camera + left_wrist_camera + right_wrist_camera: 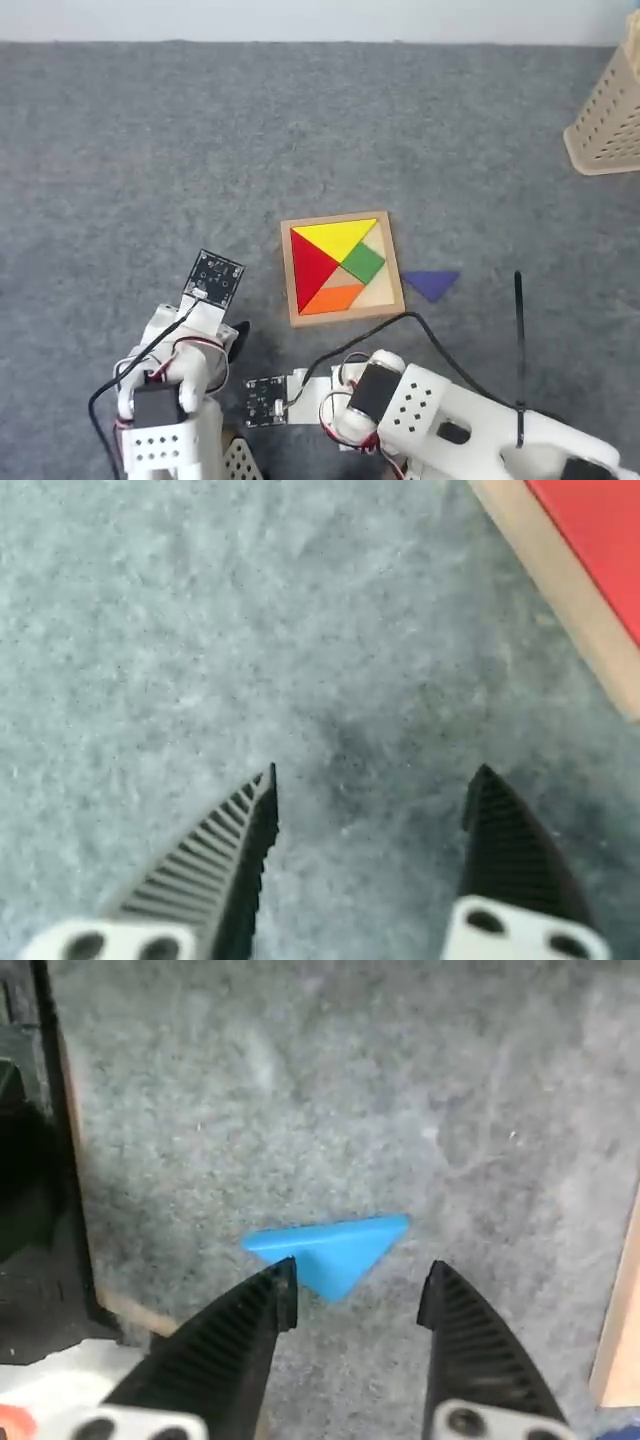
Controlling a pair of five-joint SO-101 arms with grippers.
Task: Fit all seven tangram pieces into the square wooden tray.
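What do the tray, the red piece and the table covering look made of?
Tray: pale wood, seemingly unvarnished; its rim is tan and matte.
Red piece: probably painted wood, given flat, opaque, even colour, though plastic cannot be ruled out.
Table covering: grey felt or short-pile carpet; fuzzy, mottled fibres show close up.

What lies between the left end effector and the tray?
Only bare carpet separates the end effector from the tray's rim, seen in the left wrist view.

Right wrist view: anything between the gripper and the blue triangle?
Nothing visible. The blue triangle lies flat on the grey carpet, just ahead of the right gripper, whose jaws stand open. Only bare carpet sits between them.
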